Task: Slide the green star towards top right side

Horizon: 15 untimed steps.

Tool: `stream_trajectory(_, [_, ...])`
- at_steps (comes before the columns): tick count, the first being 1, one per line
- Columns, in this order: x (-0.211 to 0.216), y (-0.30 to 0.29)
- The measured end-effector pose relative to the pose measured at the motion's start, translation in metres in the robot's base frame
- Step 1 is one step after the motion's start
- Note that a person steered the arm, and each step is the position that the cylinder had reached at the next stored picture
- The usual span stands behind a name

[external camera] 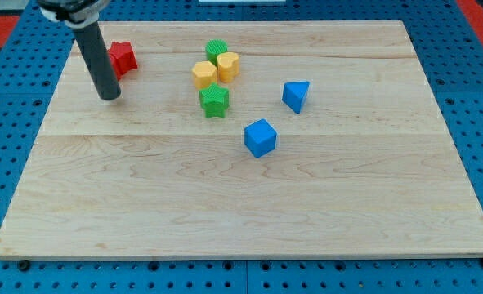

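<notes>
Dark and straight, the rod comes down from the view's top left, and my tip [110, 95] rests on the wooden board [225, 204] near its upper left part. No claw ends this arm, only the plain rod, so nothing spreads, presses together or pinches. Just to the view's right of the rod and slightly above the tip sits a red star-like block [123, 57], partly hidden behind the rod; whether the two touch cannot be told.

Well to the view's right of the tip lies the green star [214, 100], apart from the tip, with bare wood between them. Directly above it stands a tight cluster: a yellow block [204, 74] just above the star, a second yellow block [228, 64] beside it to the right, and a green block [216, 51] at the cluster's top. Farther right sits a blue wedge-like block [296, 95], and below it, toward the board's middle, a blue cube [260, 137]. Blue pegboard [12, 163] surrounds the board.
</notes>
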<state>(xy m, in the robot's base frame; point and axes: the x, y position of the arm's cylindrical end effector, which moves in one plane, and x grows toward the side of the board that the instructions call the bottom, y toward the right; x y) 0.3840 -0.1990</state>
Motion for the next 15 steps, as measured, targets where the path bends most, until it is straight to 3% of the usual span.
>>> stream_trajectory(1, [0.021,0.022])
stream_trajectory(4, [-0.026,0.186])
stream_trajectory(6, [0.011,0.170])
stream_trajectory(9, [0.046,0.192])
stream_trajectory(10, [0.038,0.197])
stream_trajectory(13, [-0.066,0.197])
stream_trajectory(15, [-0.036,0.154])
